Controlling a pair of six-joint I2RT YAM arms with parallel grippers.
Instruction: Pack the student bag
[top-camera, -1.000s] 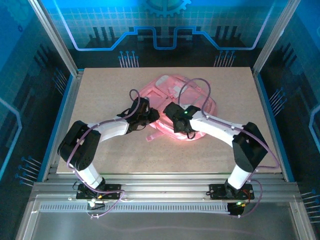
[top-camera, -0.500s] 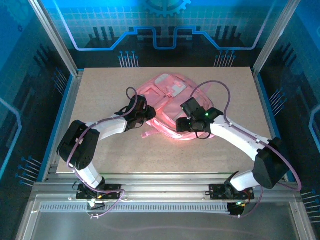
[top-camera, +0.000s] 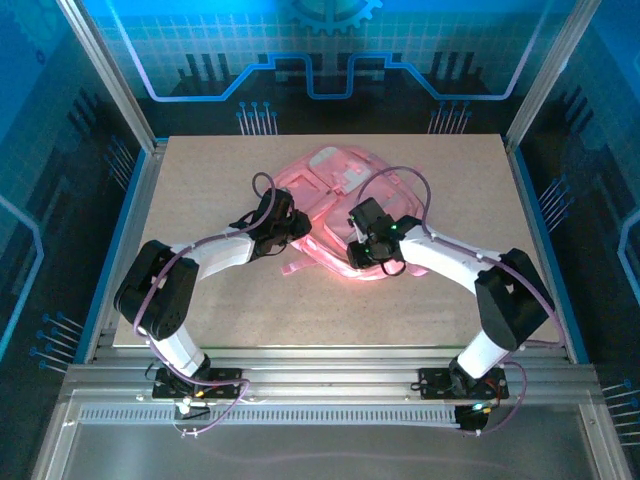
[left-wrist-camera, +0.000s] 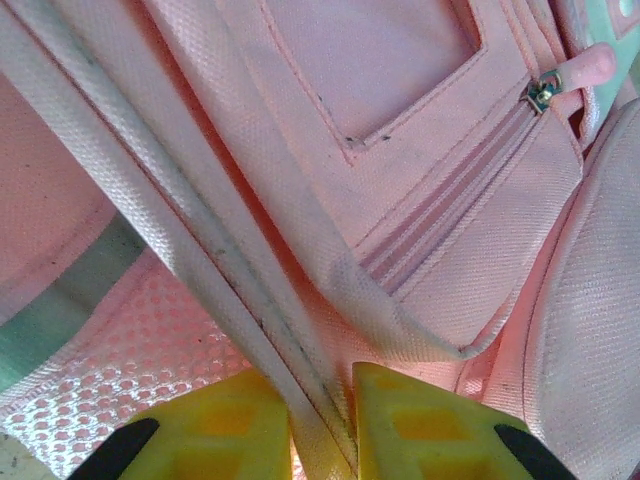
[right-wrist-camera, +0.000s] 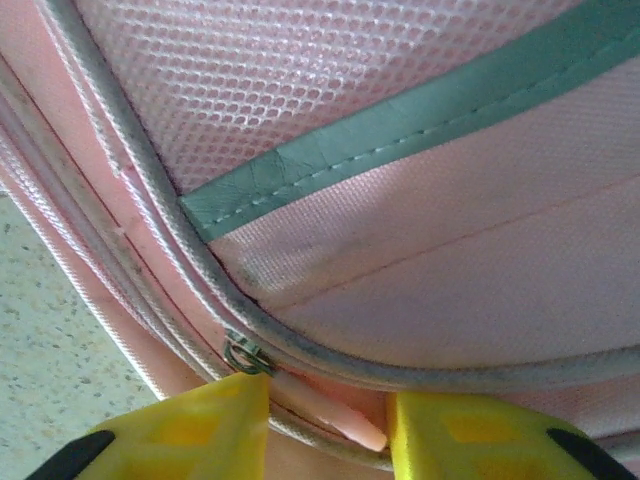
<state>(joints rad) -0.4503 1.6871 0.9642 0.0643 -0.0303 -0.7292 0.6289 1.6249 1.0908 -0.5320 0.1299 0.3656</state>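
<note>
The student bag (top-camera: 338, 190), a soft pink backpack, lies flat in the middle of the table. My left gripper (top-camera: 297, 229) sits at its left edge. In the left wrist view, the left gripper (left-wrist-camera: 322, 432) is shut on a pale pink strap (left-wrist-camera: 190, 230) that runs between the yellow fingers. My right gripper (top-camera: 357, 254) is at the bag's near edge. In the right wrist view, a pink zipper pull (right-wrist-camera: 330, 410) hangs from a metal slider (right-wrist-camera: 245, 353), and the right gripper (right-wrist-camera: 328, 432) is closing on it, with a finger on each side.
The speckled beige table (top-camera: 200, 180) reaches to metal frame rails on every side. A second zipper pull (left-wrist-camera: 585, 68) lies at a pocket corner on the bag. A grey-green trim band (right-wrist-camera: 400, 130) crosses the mesh panel.
My right arm swung out to the right, then came back left to the bag's near edge. Its jaws, wide open before, are now closing on the zipper pull. The left gripper kept its hold.
</note>
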